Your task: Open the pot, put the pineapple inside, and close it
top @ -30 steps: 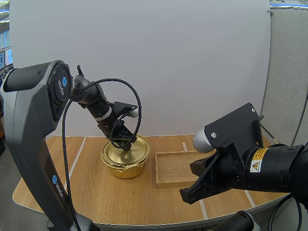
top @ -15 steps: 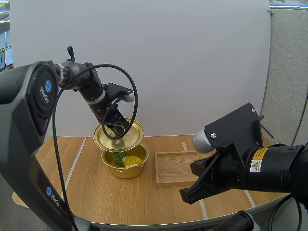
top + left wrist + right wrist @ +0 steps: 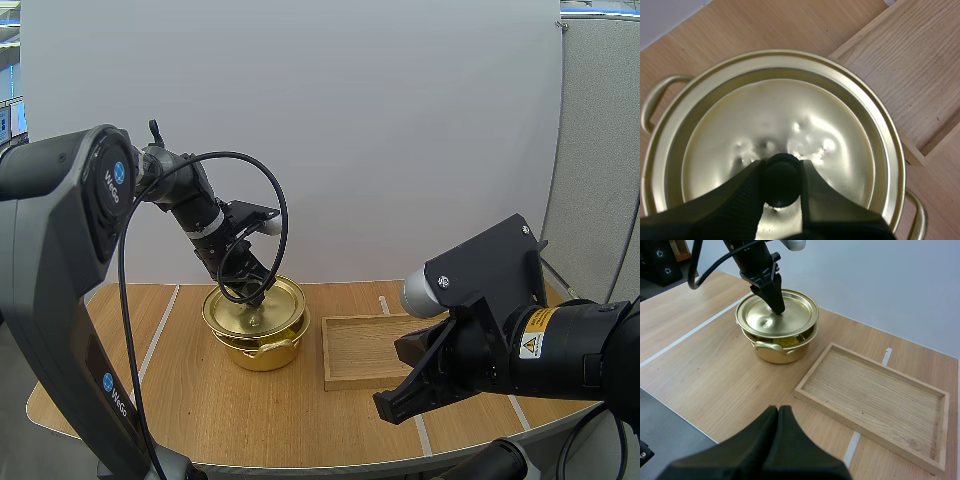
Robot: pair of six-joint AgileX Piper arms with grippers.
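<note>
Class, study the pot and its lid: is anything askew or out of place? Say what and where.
The lid is not seated. The left gripper holds it just above the pot, leaving a gap at the rim where the yellow pineapple shows inside. Nothing is spilled.

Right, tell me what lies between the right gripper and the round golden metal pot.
Nothing but bare wooden tabletop, as the right wrist view shows: the shut right gripper hangs short of the golden pot.
</note>
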